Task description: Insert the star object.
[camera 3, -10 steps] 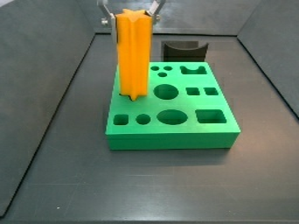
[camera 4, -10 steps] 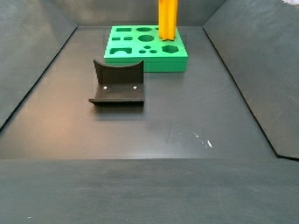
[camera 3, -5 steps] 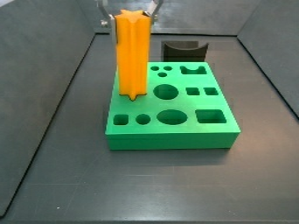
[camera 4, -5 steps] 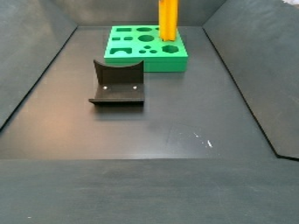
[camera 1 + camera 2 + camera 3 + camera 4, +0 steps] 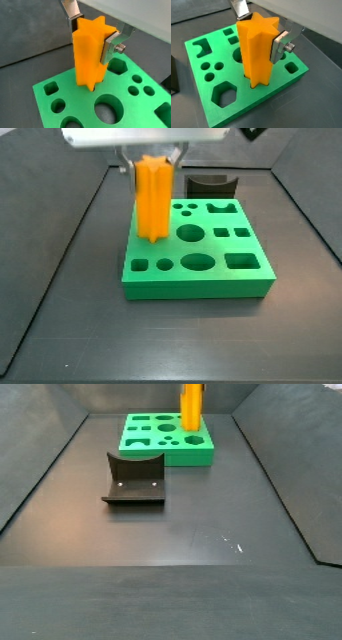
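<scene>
The star object (image 5: pixel 152 198) is a tall bright orange ridged bar, held upright in my gripper (image 5: pixel 152 160), which is shut on its upper part. Both wrist views show the silver fingers (image 5: pixel 111 44) (image 5: pixel 279 44) pressed on opposite sides of the bar (image 5: pixel 89 55) (image 5: pixel 256 52). Its lower end meets the top of the green block (image 5: pixel 201 278) at a hole midway along the block's left side and seems to sit in that hole's mouth (image 5: pixel 258 86). How deep it goes is hidden. In a side view the bar (image 5: pixel 193 406) stands on the green block (image 5: pixel 150 442).
The green block has several other shaped holes, among them a big round one (image 5: pixel 190 231) and a square one (image 5: pixel 242 260). The dark fixture (image 5: pixel 134 479) stands on the dark floor apart from the block, and shows behind it in a side view (image 5: pixel 210 183). Sloping walls enclose the floor.
The gripper has come down with the bar. The bar's top stands lower in a side view, its lower end stays at the block's top, and the gripper's body has come into view.
</scene>
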Controlling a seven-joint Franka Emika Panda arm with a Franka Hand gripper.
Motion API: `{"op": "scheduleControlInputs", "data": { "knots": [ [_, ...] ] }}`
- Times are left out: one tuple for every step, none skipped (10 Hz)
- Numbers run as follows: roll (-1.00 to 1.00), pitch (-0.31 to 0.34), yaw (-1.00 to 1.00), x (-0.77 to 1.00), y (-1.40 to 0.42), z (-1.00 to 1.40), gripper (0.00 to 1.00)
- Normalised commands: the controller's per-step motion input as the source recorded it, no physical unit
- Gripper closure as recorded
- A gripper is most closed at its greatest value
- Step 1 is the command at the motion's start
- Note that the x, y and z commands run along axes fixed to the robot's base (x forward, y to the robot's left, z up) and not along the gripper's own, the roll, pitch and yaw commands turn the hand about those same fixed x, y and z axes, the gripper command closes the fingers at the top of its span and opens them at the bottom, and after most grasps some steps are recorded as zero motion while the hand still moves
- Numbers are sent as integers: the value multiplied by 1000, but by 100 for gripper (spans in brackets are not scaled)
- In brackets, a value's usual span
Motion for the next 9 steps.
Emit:
{"op": "scheduleControlInputs", "data": {
  "knots": [
    [0, -77, 0, 0, 0, -437, 100],
    [0, -20, 0, 0, 0, -377, 100],
    [0, 0, 0, 3, 0, -391, 100],
    [0, 0, 0, 0, 20, -426, 100],
    [-1, 0, -6, 20, 46, -483, 100],
    [-47, 0, -40, 17, 57, -420, 100],
    [-1, 0, -80, 0, 0, -37, 100],
    [17, 0, 0, 0, 0, 0, 100],
    [0, 0, 0, 0, 0, 0, 100]
  ]
}}
